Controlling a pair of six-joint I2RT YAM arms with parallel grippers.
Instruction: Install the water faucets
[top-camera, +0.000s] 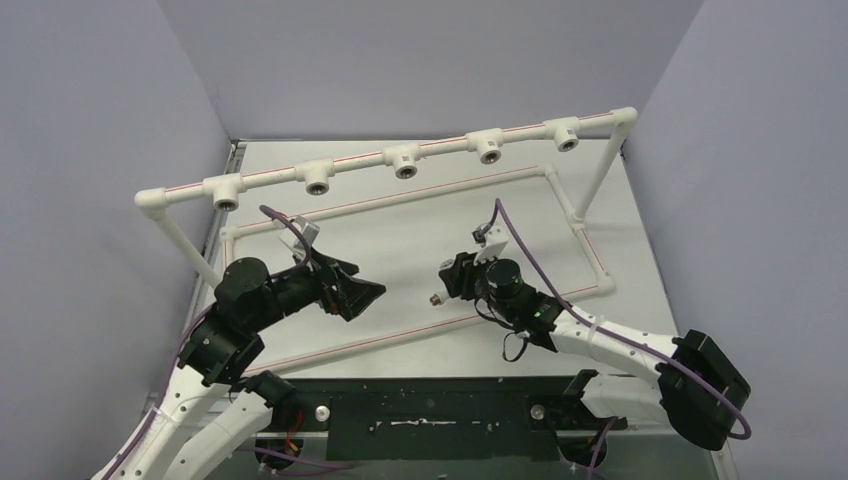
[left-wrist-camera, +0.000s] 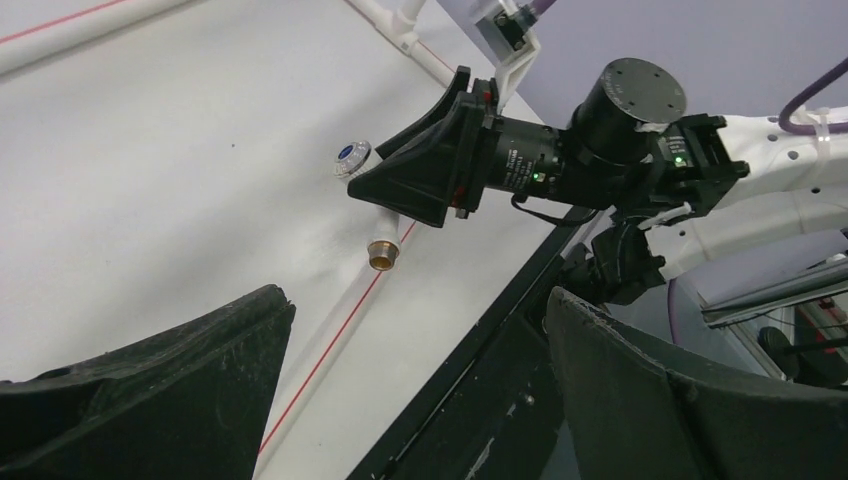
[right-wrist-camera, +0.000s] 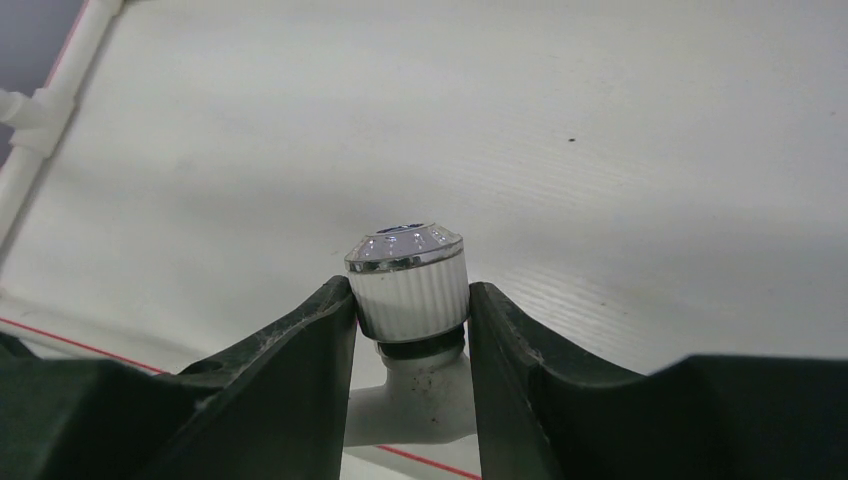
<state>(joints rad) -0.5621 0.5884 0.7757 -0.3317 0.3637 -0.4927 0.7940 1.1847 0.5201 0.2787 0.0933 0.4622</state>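
One faucet (right-wrist-camera: 408, 285): white tap with a ribbed knob, a clear blue-centred cap and a brass threaded end, clamped at the knob by the right gripper (top-camera: 447, 281).
Faucet place: near the middle of the table (top-camera: 400, 225), just on the far side of the near pipe (top-camera: 350, 346) of the base loop; the brass end points left. Whether it touches the table cannot be told.
Right gripper: narrowed onto the knob, one finger against each ribbed side.
Left gripper (top-camera: 366, 292): jaws spread wide with nothing between them, left of the faucet and apart from it.
Pipe frame (top-camera: 450, 143): white, its raised far rail carrying five tee sockets (top-camera: 405, 163), mouths open toward the near side.
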